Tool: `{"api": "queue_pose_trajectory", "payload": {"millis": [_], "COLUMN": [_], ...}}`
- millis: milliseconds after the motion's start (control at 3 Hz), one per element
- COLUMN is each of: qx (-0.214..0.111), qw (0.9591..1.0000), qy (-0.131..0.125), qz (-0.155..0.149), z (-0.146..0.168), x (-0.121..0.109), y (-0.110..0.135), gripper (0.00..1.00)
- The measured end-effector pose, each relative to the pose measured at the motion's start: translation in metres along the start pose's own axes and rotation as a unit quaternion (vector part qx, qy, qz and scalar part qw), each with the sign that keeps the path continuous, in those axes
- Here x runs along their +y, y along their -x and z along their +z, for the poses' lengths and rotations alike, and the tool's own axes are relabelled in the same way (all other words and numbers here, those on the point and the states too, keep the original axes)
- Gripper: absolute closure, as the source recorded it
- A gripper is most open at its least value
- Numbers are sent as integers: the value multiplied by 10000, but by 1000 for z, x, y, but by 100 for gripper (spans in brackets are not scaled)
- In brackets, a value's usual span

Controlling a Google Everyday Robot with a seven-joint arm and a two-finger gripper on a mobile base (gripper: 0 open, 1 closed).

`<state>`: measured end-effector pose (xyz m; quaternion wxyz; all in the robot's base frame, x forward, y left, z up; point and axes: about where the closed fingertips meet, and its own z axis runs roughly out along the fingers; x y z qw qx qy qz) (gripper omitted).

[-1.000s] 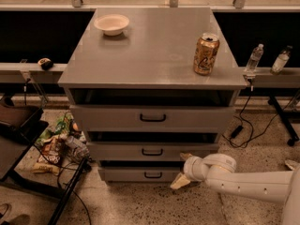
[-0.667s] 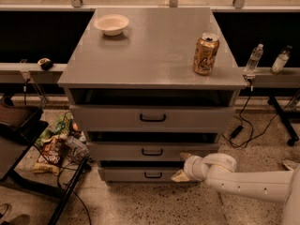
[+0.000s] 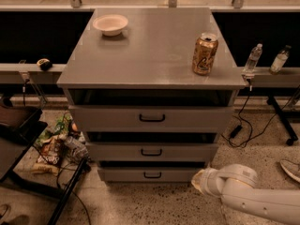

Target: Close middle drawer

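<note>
Gripper (image 3: 198,181) is low near the floor at 4 o'clock of the middle drawer (image 3: 117,152); its grip state can't be told. Drawer front lies at the gripper's 10 o'clock, long axis 9-to-3.

Lab-like workspace, grey metal drawer cabinet (image 3: 150,55), speckled floor (image 3: 154,203), loose cables (image 3: 236,131), pincer (image 3: 199,181) low right.

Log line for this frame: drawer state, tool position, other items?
wide grey metal middle drawer: pulled partly out | tool: low, by right end of lowest drawer front, below middle drawer | cabinet top: gold can, white bowl
</note>
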<state>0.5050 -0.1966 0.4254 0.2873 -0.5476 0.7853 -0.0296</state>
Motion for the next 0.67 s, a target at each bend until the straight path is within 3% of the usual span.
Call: {"api": "queue_pose_trajectory", "payload": {"millis": [333,667], "qx": [741,1870], "qw": [9968,9780], "qy": [190,563], "qz": [-214,-733], "z": [-61,-117], "x": [31,55], "y": [-34,-72], "gripper": [95,100]}}
